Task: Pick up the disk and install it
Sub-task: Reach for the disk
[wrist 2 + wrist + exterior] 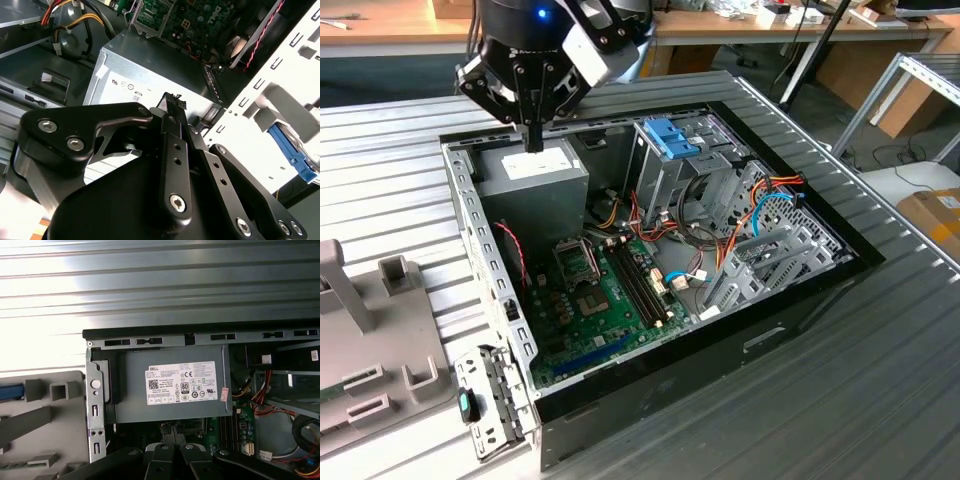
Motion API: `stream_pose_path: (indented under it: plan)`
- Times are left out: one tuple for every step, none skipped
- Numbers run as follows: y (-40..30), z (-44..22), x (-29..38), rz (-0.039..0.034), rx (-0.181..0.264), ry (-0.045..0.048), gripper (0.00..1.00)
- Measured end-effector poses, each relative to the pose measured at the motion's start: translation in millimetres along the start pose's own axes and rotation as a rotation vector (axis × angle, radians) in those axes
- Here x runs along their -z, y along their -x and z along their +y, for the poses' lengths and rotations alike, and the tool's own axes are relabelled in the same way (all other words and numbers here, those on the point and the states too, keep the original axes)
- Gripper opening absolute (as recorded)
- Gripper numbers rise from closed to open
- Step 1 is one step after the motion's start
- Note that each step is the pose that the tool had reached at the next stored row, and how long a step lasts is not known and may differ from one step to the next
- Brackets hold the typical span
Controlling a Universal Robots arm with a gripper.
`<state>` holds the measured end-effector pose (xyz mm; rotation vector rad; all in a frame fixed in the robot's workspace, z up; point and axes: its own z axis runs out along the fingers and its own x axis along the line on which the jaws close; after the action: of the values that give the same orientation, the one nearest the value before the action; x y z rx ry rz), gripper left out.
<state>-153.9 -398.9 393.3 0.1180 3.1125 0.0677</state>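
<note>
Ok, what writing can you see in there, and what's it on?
White label on the power supply: a logo, a square code and certification marks; the fine print is too small to read.
Small white tag: too small to read.

I see the gripper (533, 142) as black metal links with a satin sheen, fastened with bright, polished screw heads (75, 144). The power-supply box (170, 407) is dull grey sheet metal, smooth, and carries a white paper label (182, 382). The table (880, 380) is ribbed metal with a brushed finish that throws the light back in streaks. The computer case (720, 350) has a glossy black outer shell, and its inner walls (480, 240) are pale, matt stamped steel. The cage latch (672, 137) is smooth blue plastic, and the fixture (370, 340) looks like matt grey plastic
</note>
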Motion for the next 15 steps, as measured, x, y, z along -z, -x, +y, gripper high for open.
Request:
stream_pose_path:
  plan:
    - [-0.6, 0.0, 0.0, 0.0000, 0.000, 0.0000, 0.11]
    - [-0.7, 0.0, 0.0, 0.0001, 0.000, 0.0000, 0.11]
    - [-0.7, -0.1, 0.1, 0.0001, 0.000, -0.0001, 0.11]
    - [-0.8, -0.1, 0.1, 0.0001, 0.000, -0.0001, 0.11]
    - [-0.8, -0.1, 0.1, 0.0000, 0.000, 0.0000, 0.11]
    - [-0.8, -0.1, 0.1, 0.0001, 0.000, -0.0001, 0.11]
    - [-0.9, -0.1, 0.1, 0.0001, 0.000, 0.0000, 0.11]
    - [-0.9, -0.1, 0.0, 0.0000, 0.000, 0.0000, 0.11]
    - [-1.0, -0.1, 0.1, 0.0001, 0.000, 0.0000, 0.11]
    - [-1.2, -0.1, 0.0, 0.0000, 0.000, 0.0000, 0.11]
    - [-1.4, -0.1, 0.1, 0.0000, 0.000, 0.0000, 0.11]
    - [-1.7, -0.1, 0.1, 0.0000, 0.000, -0.0001, 0.11]
    - [-2.2, -0.2, 0.1, 0.0001, 0.000, 0.0000, 0.11]
    - [-2.8, -0.3, 0.1, 0.0000, 0.000, 0.0000, 0.11]
    - [-3.7, -0.3, 0.1, 0.0000, 0.000, 0.0000, 0.11]
